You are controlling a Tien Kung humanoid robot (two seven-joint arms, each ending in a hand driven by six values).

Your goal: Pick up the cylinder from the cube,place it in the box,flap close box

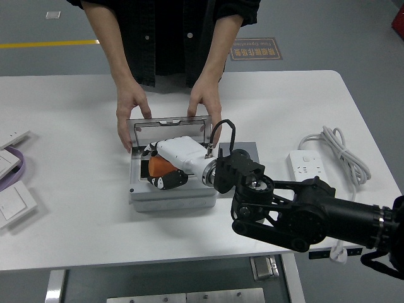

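The robot's white right hand grips an orange cylinder over the open grey box, a person's hands steadying the raised lid beyond it.

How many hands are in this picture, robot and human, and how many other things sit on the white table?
Robot hands: 1, the right hand over the grey box
Person's hands: 2, one, another, at the box's lid
Boxes: 1
Power strips: 1
Wall switch plates: 3
Purple rings: 1
Cubes: 1
Total: at least 10
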